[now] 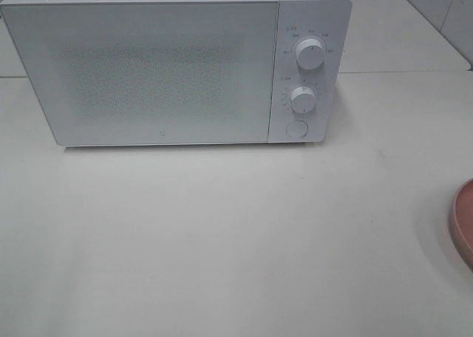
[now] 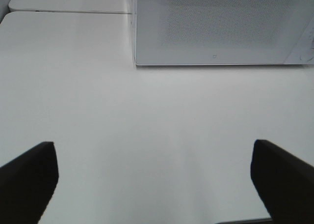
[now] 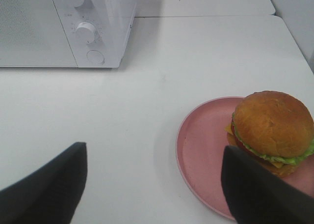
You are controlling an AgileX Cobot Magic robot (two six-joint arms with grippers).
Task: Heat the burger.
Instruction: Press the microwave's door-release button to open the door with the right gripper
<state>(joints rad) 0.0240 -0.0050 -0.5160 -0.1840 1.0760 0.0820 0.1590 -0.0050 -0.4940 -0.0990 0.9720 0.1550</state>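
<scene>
Table [image 1: 222,241] holds the microwave [image 1: 162,63] at the back, door shut, prob. needs opening first. Pink plate [image 3: 206,145] sits well to its right w/ the burger [image 3: 272,130] on it. My right gripper [image 3: 152,184]: jaws apart, burger beside one finger, not btwn. Left gripper [image 2: 154,180]: jaws wide, empty.
</scene>
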